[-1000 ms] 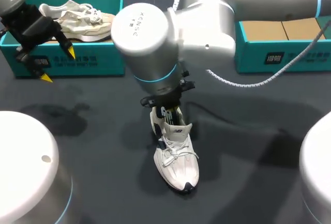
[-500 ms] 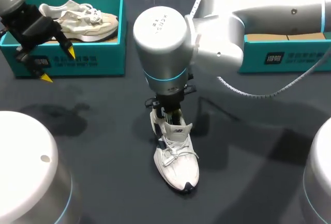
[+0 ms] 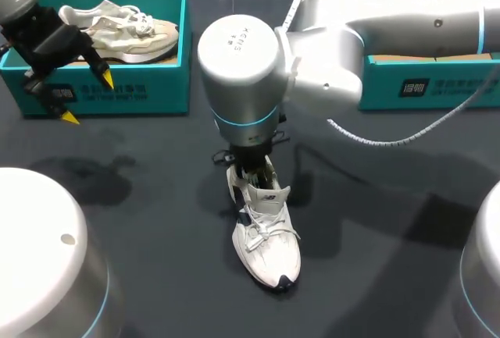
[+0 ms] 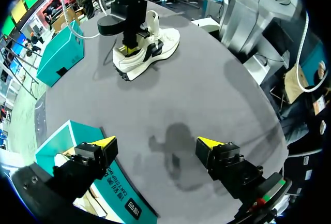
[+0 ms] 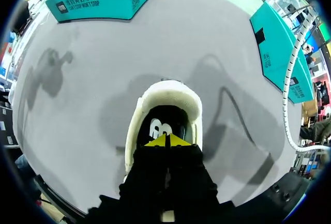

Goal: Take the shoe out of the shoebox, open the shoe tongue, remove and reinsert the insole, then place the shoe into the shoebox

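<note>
Dark table [image 3: 141, 221] bears a white shoe [image 3: 266, 246], right gripper [image 5: 167, 141] pressed together inside its opening, left gripper [image 4: 156, 142] spread beside the shoebox [image 3: 133, 92].

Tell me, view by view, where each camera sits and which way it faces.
Head view: above and behind, looking down on the table; the left pincer and right arm show.
Left wrist view: on the left wrist, facing across the table to the white shoe; the open left pincer shows.
Right wrist view: on the right wrist, facing down into the shoe's opening; the shut right pincer shows.
Shared: all three see the white shoe.
</note>
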Controlling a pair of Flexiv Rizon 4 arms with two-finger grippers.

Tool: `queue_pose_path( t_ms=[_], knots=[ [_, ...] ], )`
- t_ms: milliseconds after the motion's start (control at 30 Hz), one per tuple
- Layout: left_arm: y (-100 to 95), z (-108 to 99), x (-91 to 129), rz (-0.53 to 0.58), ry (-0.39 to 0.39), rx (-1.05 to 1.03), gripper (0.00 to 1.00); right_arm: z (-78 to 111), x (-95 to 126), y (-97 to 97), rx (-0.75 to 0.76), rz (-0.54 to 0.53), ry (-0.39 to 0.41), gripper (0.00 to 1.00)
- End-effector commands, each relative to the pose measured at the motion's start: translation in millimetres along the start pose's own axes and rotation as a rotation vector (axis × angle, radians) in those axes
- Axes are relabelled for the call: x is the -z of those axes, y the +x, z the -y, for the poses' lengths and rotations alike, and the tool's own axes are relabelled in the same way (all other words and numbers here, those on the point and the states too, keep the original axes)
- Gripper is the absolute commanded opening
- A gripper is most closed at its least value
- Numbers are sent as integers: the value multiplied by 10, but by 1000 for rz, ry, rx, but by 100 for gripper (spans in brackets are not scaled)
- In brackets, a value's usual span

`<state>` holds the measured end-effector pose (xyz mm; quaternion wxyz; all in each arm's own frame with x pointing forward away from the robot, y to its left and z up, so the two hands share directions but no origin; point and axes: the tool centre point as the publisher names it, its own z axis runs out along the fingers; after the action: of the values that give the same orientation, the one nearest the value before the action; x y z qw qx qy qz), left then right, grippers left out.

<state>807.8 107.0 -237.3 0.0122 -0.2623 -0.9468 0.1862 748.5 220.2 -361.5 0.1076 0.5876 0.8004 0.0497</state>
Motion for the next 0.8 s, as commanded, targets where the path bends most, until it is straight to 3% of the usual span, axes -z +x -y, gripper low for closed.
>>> queue_pose_path(
  t_ms=[33, 300, 467, 800],
  knots=[
    [13, 0, 4, 0, -3, -1, 100, -84, 22, 22, 20, -16, 13, 0],
    [13, 0, 4, 0, -3, -1, 100, -192, -343, 49, 58, -116, 51, 0],
    [13, 0, 4, 0, -3, -1, 100, -150, -509, 78, 62, -158, 83, 0],
    [13, 0, 4, 0, -3, -1, 100, 174, -459, 112, 19, -155, 133, 0]
  ],
)
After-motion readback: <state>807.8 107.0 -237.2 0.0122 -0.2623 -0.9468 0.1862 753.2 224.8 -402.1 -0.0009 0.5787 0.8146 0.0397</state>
